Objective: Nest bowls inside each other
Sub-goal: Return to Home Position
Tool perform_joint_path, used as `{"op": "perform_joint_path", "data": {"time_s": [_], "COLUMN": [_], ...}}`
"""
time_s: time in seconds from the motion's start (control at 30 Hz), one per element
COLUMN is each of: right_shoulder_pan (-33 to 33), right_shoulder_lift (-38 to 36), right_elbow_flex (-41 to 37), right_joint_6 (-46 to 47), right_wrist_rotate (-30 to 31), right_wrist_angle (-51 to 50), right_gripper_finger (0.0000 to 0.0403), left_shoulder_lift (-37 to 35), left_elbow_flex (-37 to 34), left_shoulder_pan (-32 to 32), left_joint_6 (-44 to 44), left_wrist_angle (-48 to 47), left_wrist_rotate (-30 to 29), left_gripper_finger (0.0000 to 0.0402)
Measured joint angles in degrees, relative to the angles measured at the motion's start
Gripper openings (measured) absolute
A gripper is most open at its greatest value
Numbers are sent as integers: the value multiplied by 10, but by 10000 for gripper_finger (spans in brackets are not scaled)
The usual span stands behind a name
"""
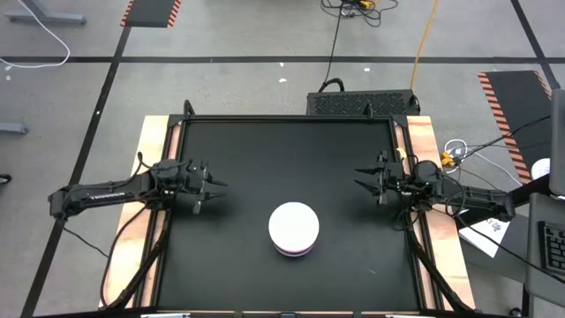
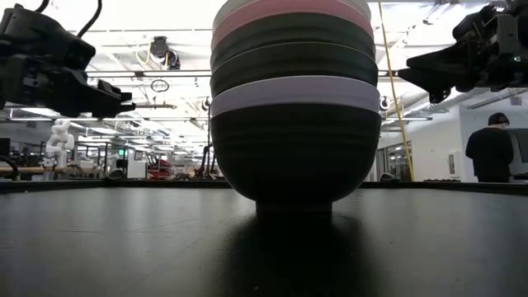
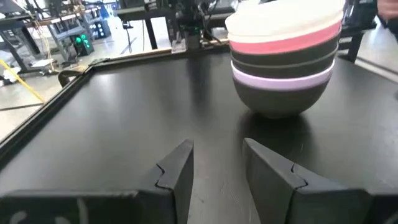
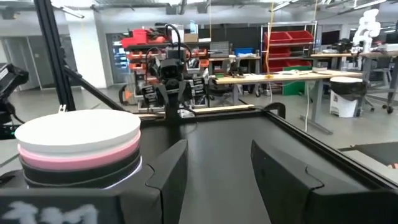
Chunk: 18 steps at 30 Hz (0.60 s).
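Over on the left, the left gripper [image 1: 212, 187] is held above the counter [image 1: 256, 146], well apart from the bowls [image 1: 293, 228]. Its fingers [image 3: 177, 171] are spread wide and nothing is gripped between them. It is judged to be parked there so that the pile cannot be knocked.

In the middle, one single stack is seen standing upright on the counter, roughly midway between the two arms. Six bowls are counted, each seated inside the one below. A black bowl [image 2: 293, 153] is at the base, then the lavender bowl [image 2: 293, 92], then two more black ones. The pink bowl [image 2: 280, 10] comes next and the white bowl [image 3: 280, 15] is on top. That makes three black and one each of lavender, pink and white. No bowl is left loose on the counter, so the nesting itself is judged complete. Only the rims show as bands, which suggests the bowls are seated deep and level.

On the right, the right gripper [image 1: 364, 181] is held at a matching height, also well clear of the stack and pointed inward at it. Its fingers [image 4: 280, 174] are likewise parted wide, and nothing is carried. Two grippers are counted, both empty. What remains is taken to be only the move of both arms to rest.
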Motion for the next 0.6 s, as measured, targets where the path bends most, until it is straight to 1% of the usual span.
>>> {"op": "perform_joint_path", "data": {"time_s": [0.13, 0.2, 0.37, 0.5, 0.6], "right_shoulder_pan": [-3, -3, -3, -4, -14], "right_shoulder_lift": [-7, -11, -11, -11, -11], "right_elbow_flex": [0, 3, 27, 43, 44], "right_joint_6": [1, 3, 6, -3, -6], "right_wrist_rotate": [0, -2, -29, -24, 11], "right_wrist_angle": [-1, -1, -14, -29, -54], "right_gripper_finger": [169, 169, 169, 169, 169], "left_shoulder_lift": [-7, -12, -28, -39, -49], "left_elbow_flex": [0, 7, 22, 23, 23], "left_shoulder_pan": [19, 24, 24, 24, 24], "left_joint_6": [-10, -14, -12, -2, 12], "left_wrist_angle": [0, -18, -54, -61, -60], "left_wrist_rotate": [13, 24, 56, 54, 29], "left_gripper_finger": [140, 140, 140, 140, 140]}}
